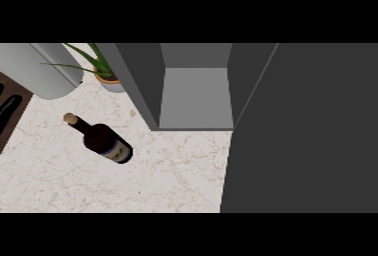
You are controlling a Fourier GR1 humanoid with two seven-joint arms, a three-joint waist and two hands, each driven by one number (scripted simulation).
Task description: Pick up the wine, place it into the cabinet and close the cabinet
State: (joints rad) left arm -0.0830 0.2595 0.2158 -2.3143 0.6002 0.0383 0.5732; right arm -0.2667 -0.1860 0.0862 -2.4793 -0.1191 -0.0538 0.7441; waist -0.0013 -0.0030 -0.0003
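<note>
A dark wine bottle with a cork top and a blue-and-white label stands on the marbled counter, left of centre. Behind it to the right is the grey cabinet, open, its inside bare. The cabinet's dark door swings out toward me and fills the right side of the head view. Neither hand shows anywhere.
A potted green plant stands at the back beside the cabinet's left wall. A large pale grey cylinder sits at the back left. A brown, wood-like surface runs along the far left.
</note>
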